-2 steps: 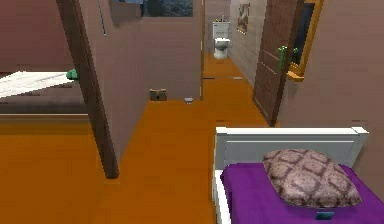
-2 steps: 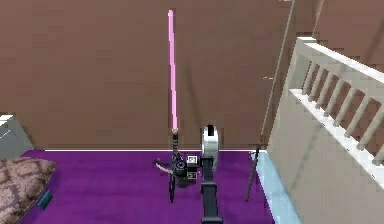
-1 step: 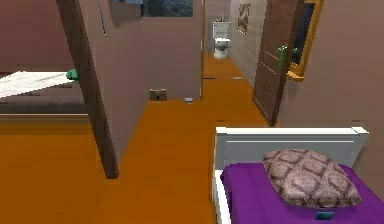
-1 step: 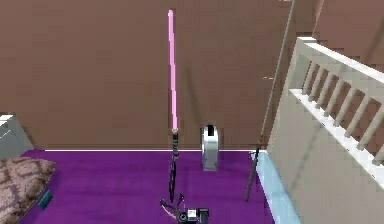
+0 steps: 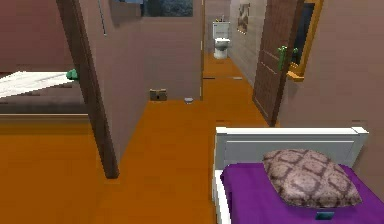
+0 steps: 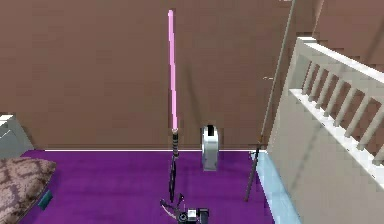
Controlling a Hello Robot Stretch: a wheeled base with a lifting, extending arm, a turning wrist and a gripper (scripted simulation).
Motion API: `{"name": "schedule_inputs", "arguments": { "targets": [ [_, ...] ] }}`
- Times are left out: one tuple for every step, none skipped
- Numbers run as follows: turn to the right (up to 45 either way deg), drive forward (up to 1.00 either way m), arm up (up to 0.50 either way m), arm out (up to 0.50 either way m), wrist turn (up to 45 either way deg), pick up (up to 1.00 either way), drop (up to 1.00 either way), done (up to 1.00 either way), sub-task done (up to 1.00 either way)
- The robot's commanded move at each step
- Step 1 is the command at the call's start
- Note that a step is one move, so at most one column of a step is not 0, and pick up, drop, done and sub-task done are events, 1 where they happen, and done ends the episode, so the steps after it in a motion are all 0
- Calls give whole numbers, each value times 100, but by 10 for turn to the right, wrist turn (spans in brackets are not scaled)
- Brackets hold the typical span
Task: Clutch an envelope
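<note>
Just starting; grabbing left to do. On the purple bed [image 6: 110, 185]: spotty pillow [image 6: 20, 180] at left, then gripper [image 6: 171, 206] low by a tall pink stick [image 6: 171, 70], can't tell if holding anything. Next, small white thing [image 6: 210, 147], maybe the envelope, hard to tell. Far-off toilet [image 5: 221, 43], too small to see inside.

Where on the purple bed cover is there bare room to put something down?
Bare purple cover lies between the patterned pillow and the pink rod. A narrow strip lies between the white object and the thin dark stick. It is crowded around the rod's foot, by the gripper.
</note>
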Motion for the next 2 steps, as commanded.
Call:
{"name": "schedule_inputs", "arguments": {
  "targets": [
    [0,0,10,0,0,0,0,0,0],
    [0,0,0,0,0,0,0,100,0]
  ]
}}
